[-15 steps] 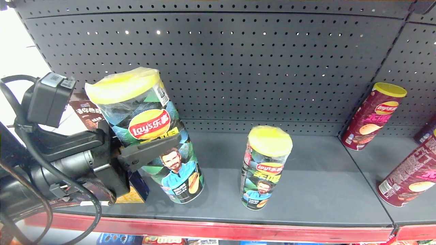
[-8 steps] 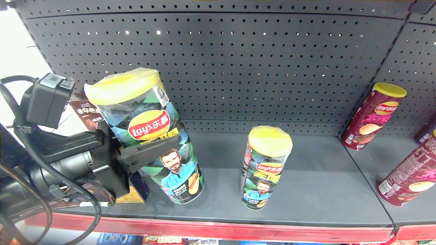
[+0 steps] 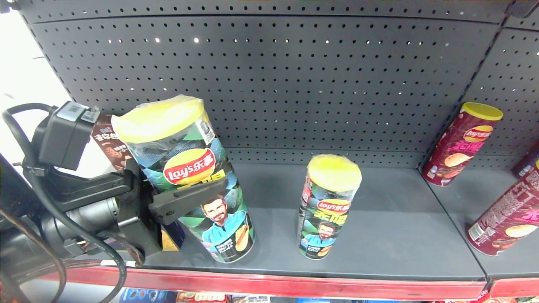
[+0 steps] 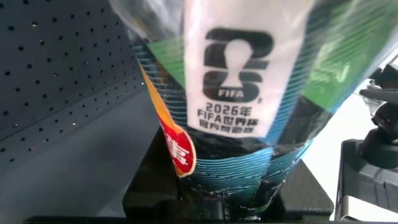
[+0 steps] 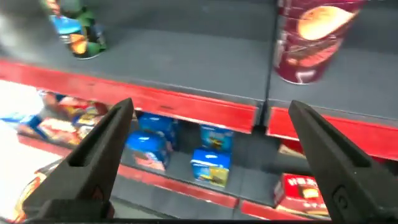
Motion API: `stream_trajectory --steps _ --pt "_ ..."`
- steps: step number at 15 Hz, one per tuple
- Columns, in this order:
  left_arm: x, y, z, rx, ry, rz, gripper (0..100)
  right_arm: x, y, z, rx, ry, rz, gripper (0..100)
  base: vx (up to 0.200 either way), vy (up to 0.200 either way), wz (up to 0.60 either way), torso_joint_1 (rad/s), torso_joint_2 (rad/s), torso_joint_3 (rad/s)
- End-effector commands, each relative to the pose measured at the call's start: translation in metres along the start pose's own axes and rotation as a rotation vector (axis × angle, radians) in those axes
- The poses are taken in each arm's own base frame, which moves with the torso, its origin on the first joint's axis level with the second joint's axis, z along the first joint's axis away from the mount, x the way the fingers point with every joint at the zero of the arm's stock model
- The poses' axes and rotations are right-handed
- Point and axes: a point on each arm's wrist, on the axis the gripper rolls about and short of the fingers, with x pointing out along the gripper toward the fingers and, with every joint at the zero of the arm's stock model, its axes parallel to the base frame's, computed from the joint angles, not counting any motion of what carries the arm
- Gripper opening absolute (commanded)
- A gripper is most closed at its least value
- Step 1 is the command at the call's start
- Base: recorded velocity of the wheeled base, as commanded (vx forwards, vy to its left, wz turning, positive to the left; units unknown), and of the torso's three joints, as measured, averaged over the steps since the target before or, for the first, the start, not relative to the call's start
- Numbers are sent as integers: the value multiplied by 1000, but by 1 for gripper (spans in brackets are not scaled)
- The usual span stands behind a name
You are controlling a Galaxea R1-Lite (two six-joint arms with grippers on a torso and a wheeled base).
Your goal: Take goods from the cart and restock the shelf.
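Yellow-lidded and wrapped in green and blue, the chip can (image 3: 185,168) is clamped about its middle by the left gripper (image 3: 183,191). It leans slightly, lid toward the robot's left, over the left front of the dark grey shelf (image 3: 387,235), and whether its base touches the board cannot be told. A second can (image 3: 328,206) of the same kind stands upright on the shelf to its right, well apart, with maroon cans (image 3: 461,143) (image 3: 505,219) in the next bay. The right gripper (image 5: 210,107) hangs empty with its jaws spread wide, in front of the red shelf edge (image 5: 155,96) and above blue boxes (image 5: 211,165) on the lower level.
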Motion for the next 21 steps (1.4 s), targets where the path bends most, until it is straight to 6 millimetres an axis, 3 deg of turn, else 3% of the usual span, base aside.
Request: stream_trajectory --steps 1,6,8,11,18,21 --pt "7 -5 3 4 -11 -36 0 3 -2 2 -39 42 -224 100 0 0 0 0 0 0" --pt "15 -10 10 11 -28 -77 0 -1 -1 0 -17 -13 -123 100 0 0 0 0 0 0" --pt "16 -10 9 10 -27 -86 0 0 5 -1 -22 -30 110 100 0 0 0 0 0 0" --pt "16 -8 7 -2 -15 -93 0 2 5 -7 -17 -5 115 100 0 0 0 0 0 0" --pt "37 15 -1 -15 14 -137 0 2 5 -7 -17 -5 115 100 0 0 0 0 0 0" --pt "63 46 1 6 -1 -114 0 2 5 -7 -17 -5 115 100 0 0 0 0 0 0"
